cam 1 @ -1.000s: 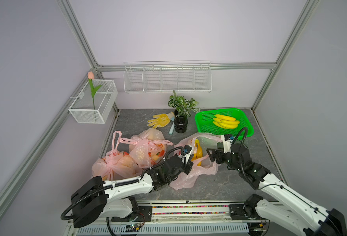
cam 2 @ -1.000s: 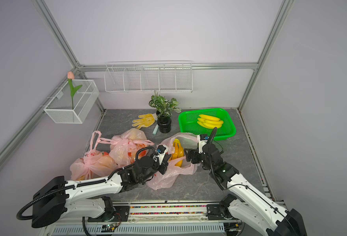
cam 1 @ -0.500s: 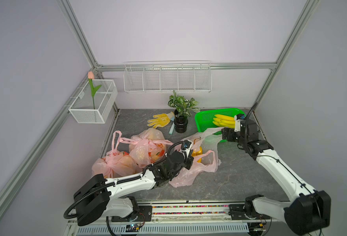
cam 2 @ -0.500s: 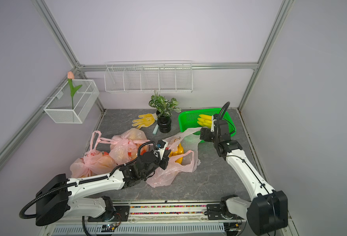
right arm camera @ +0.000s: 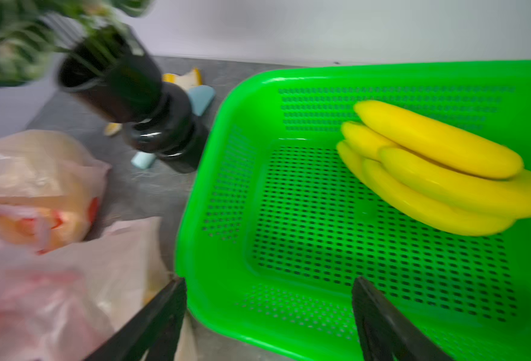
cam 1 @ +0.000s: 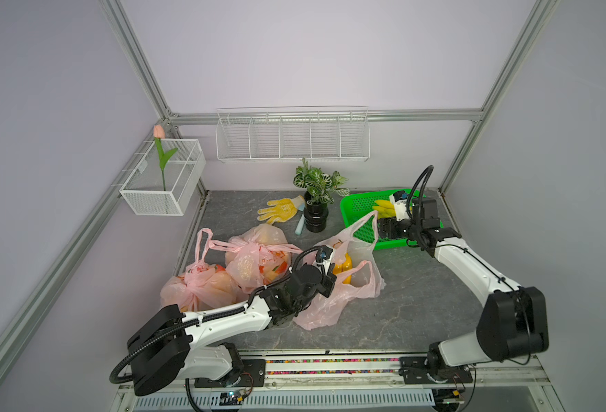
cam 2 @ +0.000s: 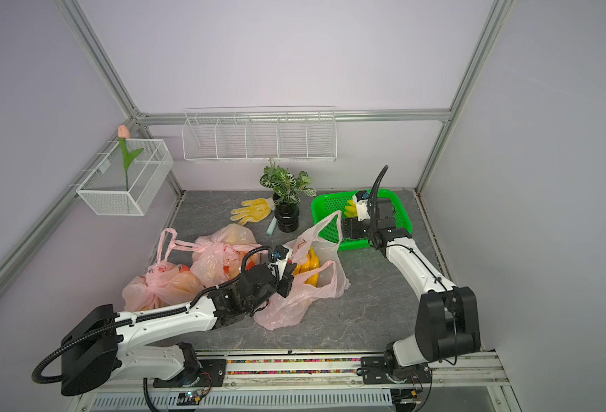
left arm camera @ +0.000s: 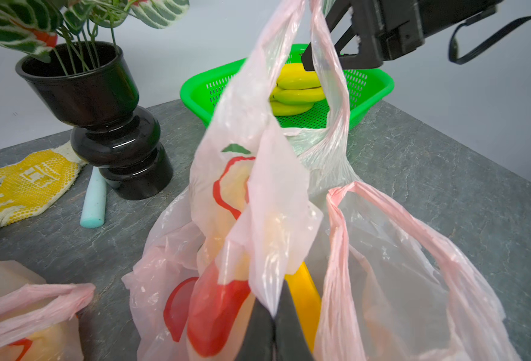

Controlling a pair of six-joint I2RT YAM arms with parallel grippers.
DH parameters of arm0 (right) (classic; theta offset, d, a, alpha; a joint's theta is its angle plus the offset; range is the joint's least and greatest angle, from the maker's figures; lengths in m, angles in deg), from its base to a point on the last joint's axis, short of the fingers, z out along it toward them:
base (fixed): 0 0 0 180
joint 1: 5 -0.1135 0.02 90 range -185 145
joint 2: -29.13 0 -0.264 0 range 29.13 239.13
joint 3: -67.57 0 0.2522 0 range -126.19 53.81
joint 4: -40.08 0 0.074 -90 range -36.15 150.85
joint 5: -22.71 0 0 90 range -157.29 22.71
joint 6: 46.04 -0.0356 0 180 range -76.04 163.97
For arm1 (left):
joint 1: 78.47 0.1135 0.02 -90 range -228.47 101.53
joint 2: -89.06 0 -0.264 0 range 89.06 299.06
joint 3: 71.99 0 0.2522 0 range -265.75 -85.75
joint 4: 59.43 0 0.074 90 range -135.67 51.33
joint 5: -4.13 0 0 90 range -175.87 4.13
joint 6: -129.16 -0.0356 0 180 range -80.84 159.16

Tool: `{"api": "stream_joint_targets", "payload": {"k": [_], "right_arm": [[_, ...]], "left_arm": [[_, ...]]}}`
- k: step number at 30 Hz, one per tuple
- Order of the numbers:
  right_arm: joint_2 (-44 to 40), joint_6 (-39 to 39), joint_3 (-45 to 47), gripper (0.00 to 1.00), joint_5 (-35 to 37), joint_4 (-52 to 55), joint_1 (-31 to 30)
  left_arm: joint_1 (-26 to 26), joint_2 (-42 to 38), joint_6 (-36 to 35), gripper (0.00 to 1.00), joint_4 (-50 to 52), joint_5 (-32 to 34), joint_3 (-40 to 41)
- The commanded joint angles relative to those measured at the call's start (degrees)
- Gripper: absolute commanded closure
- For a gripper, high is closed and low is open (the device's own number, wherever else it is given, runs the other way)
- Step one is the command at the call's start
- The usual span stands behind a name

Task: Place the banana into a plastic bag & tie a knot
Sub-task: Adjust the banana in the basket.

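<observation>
A grey stone-patterned tabletop (cam 1: 419, 303) carries everything. Near its middle slumps a translucent pink plastic bag with a red fruit print (cam 2: 294, 301), its mouth open and not yet tied. One handle loop lies slack toward the front. The other stands up against a finger of the right gripper (right arm camera: 267, 281), though I cannot tell whether it is hooked there. To the left sit two knotted pink bags of fruit (cam 1: 258, 257), touching each other. At the back right, a bright green perforated plastic basket (cam 1: 358, 208) holds a bunch of yellow bananas (right arm camera: 439, 168). Beside the basket stands a leafy plant in a black pot (cam 1: 315, 217). Inside the open bag lies a second yellow banana bunch (cam 2: 310, 267), visible through the film. A yellow knitted glove (cam 1: 282, 210) lies just left of the pot. The left gripper (left arm camera: 273, 325) has its fingers pressed together, pinching the open bag's rim. The right gripper hovers over the basket's near edge with its fingers spread wide. A pale blue foam stick (left arm camera: 93, 200) lies just beside the pot's base.
</observation>
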Motion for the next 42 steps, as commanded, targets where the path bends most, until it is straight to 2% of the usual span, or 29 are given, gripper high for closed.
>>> {"api": "stream_joint_targets", "payload": {"k": [1, 5, 12, 18, 23, 26, 32, 37, 42], "right_arm": [[-4.05, -1.38, 2.55, 0.08, 7.34, -1.65, 2.84], [1.33, -3.02, -3.87, 0.14, 11.63, 4.13, 8.68], [16.06, 1.28, -15.46, 0.1, 15.61, 8.47, 10.97], [25.17, 1.43, -24.11, 0.01, 10.79, 10.11, 14.9], [32.11, 1.44, -31.24, 0.04, 4.84, 12.42, 16.17], [35.86, 0.67, -34.72, 0.03, 3.13, 14.6, 16.21], [37.2, -0.42, -33.28, 0.01, 0.2, 14.05, 15.12], [31.88, -0.79, -25.94, 0.0, 2.08, 10.85, 11.26], [27.72, -3.8, -21.52, 0.04, 2.61, 10.74, 6.97]], "left_arm": [[1.53, 0.94, 2.39, 1.0, 1.47, 1.12, -2.95], [1.86, 1.64, 3.13, 1.0, 1.61, 0.6, -3.51], [1.91, 1.85, 3.77, 1.0, 1.78, 0.17, -3.54], [1.89, 2.58, 3.83, 1.0, 2.13, -0.04, -3.59], [1.89, 3.67, 3.99, 1.0, 2.1, 0.02, -4.12], [1.89, 4.31, 4.2, 1.0, 2.31, -0.13, -4.65], [1.91, 4.27, 4.47, 1.0, 2.84, -0.09, -4.8], [1.89, 4.35, 4.6, 1.0, 3.1, -0.45, -4.85], [1.89, 4.4, 5.09, 1.0, 2.84, -0.53, -4.54]]}}
